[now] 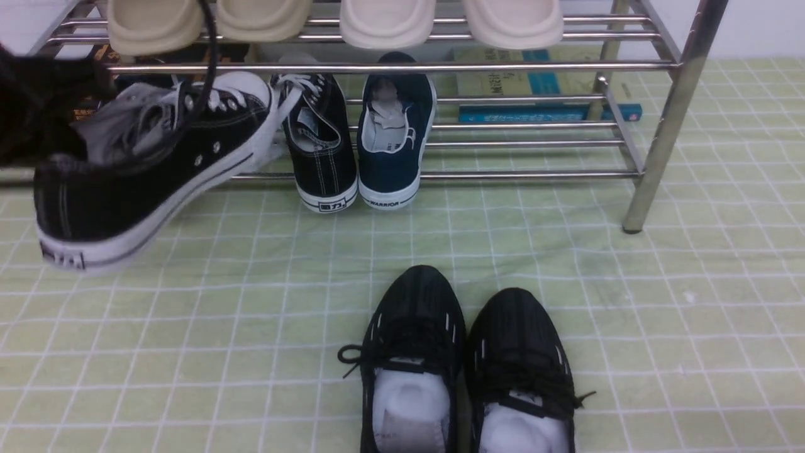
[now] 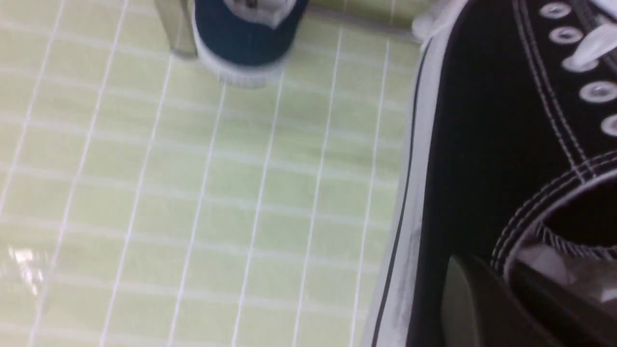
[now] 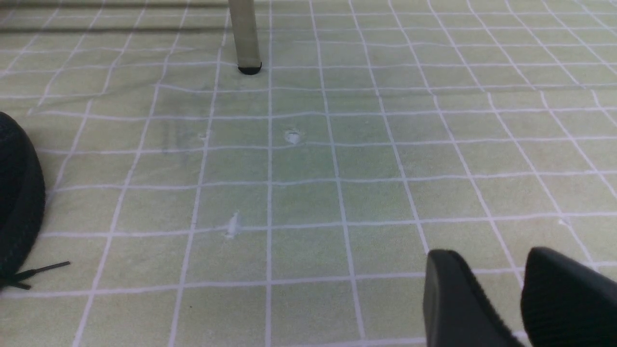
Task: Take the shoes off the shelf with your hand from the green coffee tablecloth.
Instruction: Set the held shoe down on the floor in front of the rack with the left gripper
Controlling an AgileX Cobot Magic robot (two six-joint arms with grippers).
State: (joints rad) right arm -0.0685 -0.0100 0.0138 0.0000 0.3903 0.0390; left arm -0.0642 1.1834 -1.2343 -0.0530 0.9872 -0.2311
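Black canvas sneaker (image 1: pixel 151 182) is off the shelf (image 1: pixel 390 66), clamped by the L gripper (image 1: pixel 69 135) at the far left of the front view. It sits tilted, white toe cap up twd the lower tier, heel high over the green coffee tablecloth (image 1: pixel 188 352). L wrist view: one black finger (image 2: pixel 477 303) presses the outside of the collar nr the heel, so the jaws are closed tight on the collar wall. A black cable (image 1: pixel 210 56) loops down in front of the rack to the shoe.

Its mate, the 2nd sneaker (image 1: pixel 321 145), stands on the lower tier, heel out over the front tube. It is just beside a navy slip-on (image 1: pixel 393 145) marked WARRIOR.

Top tier: four pale slippers (image 1: pixel 387 22) in a row. Flat books (image 1: pixel 541 113) lie behind the lower tier, R side.

Black mesh trainers (image 1: pixel 415 321) sit side by side on the cloth in the foreground, toes twd the rack.

R gripper (image 3: pixel 489 270) is low over bare cloth, well apart from the rack leg (image 3: pixel 245 33). Its fingers are apart w/ cloth showing btwn them, nothing held.
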